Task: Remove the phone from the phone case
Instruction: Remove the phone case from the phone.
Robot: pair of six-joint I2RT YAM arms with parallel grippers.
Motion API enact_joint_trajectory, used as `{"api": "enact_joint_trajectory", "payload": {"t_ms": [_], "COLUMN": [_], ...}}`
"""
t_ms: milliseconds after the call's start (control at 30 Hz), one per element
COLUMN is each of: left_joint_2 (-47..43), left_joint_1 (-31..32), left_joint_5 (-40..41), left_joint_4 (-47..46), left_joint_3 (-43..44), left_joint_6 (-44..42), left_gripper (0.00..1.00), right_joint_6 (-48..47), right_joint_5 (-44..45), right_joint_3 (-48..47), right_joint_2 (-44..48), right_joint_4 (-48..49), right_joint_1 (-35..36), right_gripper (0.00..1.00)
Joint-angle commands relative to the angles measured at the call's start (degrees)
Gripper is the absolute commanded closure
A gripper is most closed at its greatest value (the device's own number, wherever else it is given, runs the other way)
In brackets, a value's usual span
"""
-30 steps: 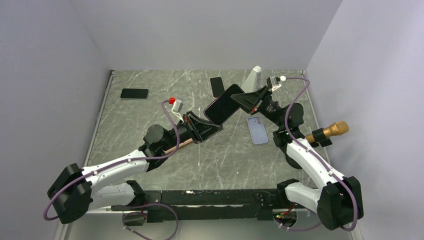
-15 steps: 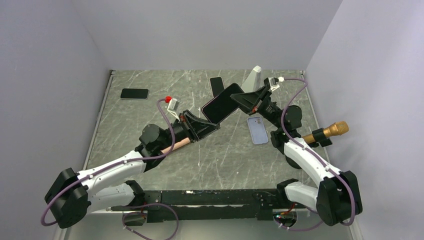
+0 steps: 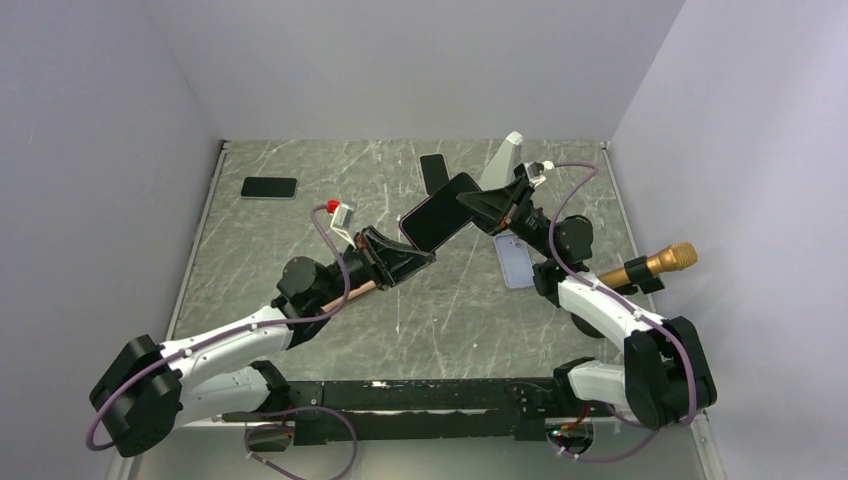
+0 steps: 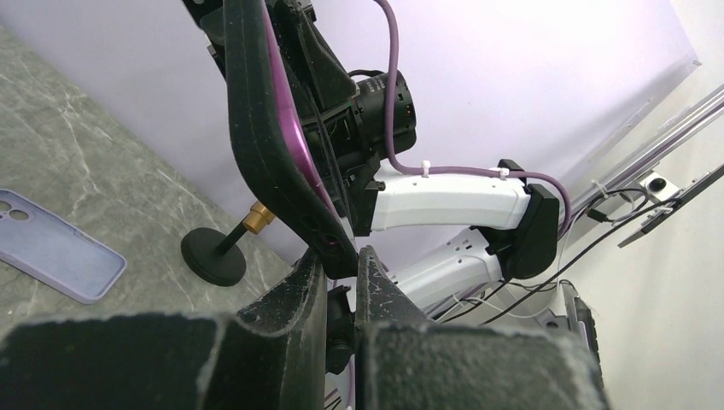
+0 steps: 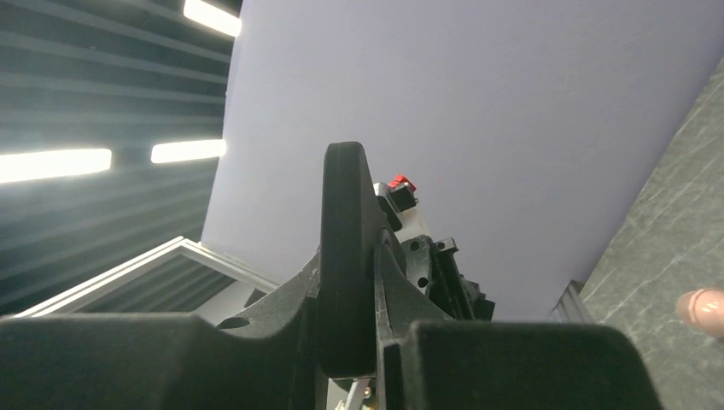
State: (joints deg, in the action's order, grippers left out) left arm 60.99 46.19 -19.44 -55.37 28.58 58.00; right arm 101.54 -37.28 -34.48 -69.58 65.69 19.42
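The left gripper [image 3: 422,252] and right gripper [image 3: 468,200] both pinch firmly the flat, glossy phone [image 3: 437,212], at its 7 and 2 o'clock ends. A rounded, matte black case [image 4: 248,128] wraps its edge.

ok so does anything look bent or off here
The black phone case looks bowed in a curve, with the purple phone showing along it, as the left gripper and right gripper pinch it tilted in mid-air.
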Motion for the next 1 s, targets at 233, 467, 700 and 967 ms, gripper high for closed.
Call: {"api": "enact_joint_trajectory", "payload": {"t_ms": [233, 467, 700, 967], "left_joint_2": [-2.96, -5.73, -8.3, -8.41], "left_joint_1": [-2.36, -1.93, -1.72, -1.72], "left_joint_5": [8.18, 8.85, 3.92, 4.37], "left_joint_4": [7.91, 8.63, 6.21, 7.94], "left_joint_3": [-6.31, -5.5, -5.48, -5.43], "left_joint_6": [-9.39, -23.06, -29.82, -27.58], "left_gripper": [1.0, 1.0, 1.0, 1.0], "right_joint_6": [24.56, 25.5, 26.22, 25.39], "right_joint_5": [6.21, 4.1, 2.48, 1.88], "right_joint_3": [-2.9, -2.2, -1.18, -1.67], "right_joint_2": [0.89, 2.26, 0.69, 0.38], "right_joint_4": [22.15, 17.54, 18.12, 17.84], "right_joint_1": [-0.91, -0.87, -0.81, -0.82], "right_gripper": [1.0, 1.0, 1.0, 1.0]}}
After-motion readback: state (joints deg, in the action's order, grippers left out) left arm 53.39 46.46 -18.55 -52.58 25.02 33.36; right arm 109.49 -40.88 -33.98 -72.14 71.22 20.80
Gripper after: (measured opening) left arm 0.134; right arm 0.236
